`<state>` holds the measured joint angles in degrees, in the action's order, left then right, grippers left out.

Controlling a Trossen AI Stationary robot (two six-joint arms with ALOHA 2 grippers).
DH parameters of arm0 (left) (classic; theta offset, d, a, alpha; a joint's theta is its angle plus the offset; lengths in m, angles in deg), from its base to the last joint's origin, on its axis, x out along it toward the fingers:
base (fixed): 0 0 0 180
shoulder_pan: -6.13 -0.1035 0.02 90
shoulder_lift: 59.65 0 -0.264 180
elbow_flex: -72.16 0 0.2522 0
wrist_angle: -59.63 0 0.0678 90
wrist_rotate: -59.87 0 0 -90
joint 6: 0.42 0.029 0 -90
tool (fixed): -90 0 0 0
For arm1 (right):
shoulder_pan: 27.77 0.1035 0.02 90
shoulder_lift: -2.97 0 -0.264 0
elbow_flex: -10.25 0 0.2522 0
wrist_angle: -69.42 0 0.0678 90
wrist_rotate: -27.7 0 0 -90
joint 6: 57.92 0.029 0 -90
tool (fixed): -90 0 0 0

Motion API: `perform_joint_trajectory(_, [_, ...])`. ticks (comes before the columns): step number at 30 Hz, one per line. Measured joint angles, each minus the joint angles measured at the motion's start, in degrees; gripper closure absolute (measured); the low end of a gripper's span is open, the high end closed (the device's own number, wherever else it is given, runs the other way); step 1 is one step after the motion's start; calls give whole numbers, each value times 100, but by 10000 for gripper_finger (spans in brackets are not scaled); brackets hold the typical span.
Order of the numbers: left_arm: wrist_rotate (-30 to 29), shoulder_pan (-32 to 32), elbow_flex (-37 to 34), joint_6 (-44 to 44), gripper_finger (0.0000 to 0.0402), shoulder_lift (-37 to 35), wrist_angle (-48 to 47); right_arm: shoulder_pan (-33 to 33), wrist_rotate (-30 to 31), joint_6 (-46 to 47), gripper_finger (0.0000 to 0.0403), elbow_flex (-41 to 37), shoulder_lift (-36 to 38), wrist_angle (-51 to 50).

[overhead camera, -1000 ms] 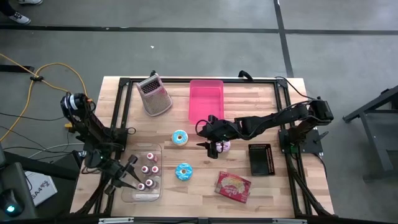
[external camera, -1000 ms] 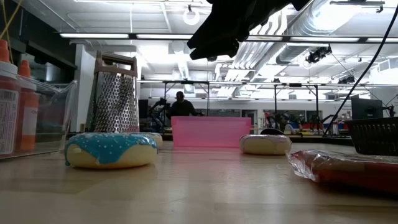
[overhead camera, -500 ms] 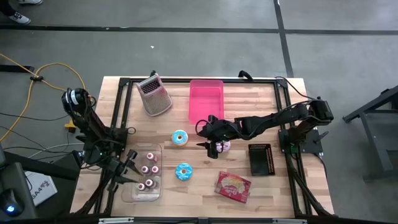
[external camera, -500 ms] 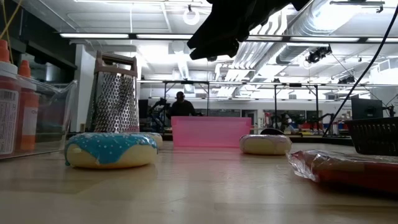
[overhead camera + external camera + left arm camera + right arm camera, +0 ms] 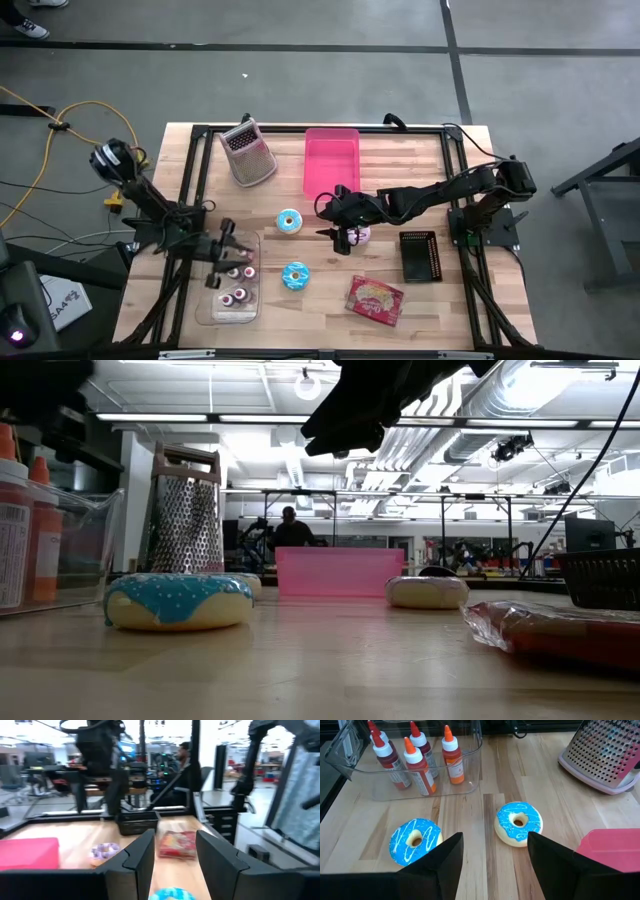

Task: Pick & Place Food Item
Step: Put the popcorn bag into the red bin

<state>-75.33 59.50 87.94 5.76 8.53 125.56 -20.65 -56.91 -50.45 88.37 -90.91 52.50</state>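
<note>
while the left gripper [image 5: 226, 262] hangs over the clear bin of bottles [image 5: 232, 300], fingers parted and empty, the right gripper [image 5: 343, 238] hovers high beside the purple donut [image 5: 361, 235] — jaws half open, holding nothing — near the pink tray [image 5: 331, 160].

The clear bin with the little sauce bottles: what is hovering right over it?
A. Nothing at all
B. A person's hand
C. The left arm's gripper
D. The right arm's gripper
C: in the high view the left gripper hangs, fingers open, over the clear bin of bottles, while the right gripper is by the purple donut.
</note>
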Motion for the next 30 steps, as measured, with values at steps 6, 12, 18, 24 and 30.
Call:
perform_joint_trajectory(6, [819, -1288, 306, -149, 263, 0, -295, 1, 1, 0, 195, 0, 0, 0])
perform_joint_trajectory(12, [1671, -2320, 773, -367, 263, 0, -975, 1, 1, 0, 195, 0, 0, 0])
perform_joint_trajectory(18, [1895, -2711, 938, -459, 263, -116, -1565, 1, 1, 0, 195, 0, 0, 2])
perform_joint_trajectory(24, [2109, -3088, 1291, -552, 263, -561, -2858, 1, 1, 0, 195, 0, 0, 42])
perform_joint_trajectory(30, [3059, -3517, 1934, -893, 263, -704, -4651, 1, 1, 0, 195, 0, 0, 42])
